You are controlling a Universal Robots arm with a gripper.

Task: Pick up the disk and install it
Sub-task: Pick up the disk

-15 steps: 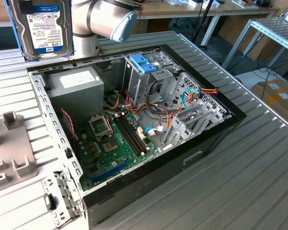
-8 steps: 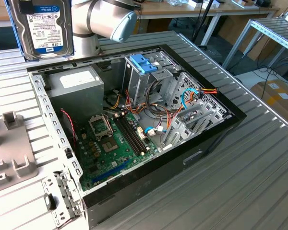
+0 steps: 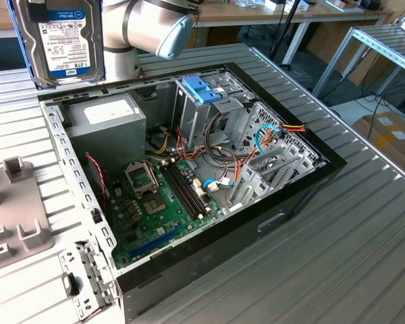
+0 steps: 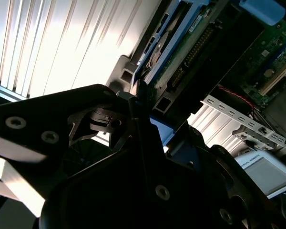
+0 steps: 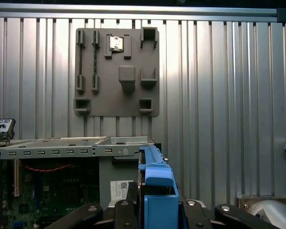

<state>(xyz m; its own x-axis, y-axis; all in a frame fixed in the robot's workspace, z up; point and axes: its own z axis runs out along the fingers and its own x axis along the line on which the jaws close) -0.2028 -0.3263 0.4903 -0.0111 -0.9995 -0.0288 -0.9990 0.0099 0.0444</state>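
We see the claw clenched on the disk, which is held in the air over the open computer case.
In the exterior view the disk hangs upright at the top of the exterior view's left, white label toward the camera, blue rails along its edges. It is above the case corner near the grey power supply, and the arm is just behind it. In the first wrist view we get the disk edge-on, with dark fingers pressed on either side of its blue rail. The light-blue bracket on the drive cage is well apart from the disk, so it is not yet installed. A grey fixture plate lies on the ribbed worktop beside the case.
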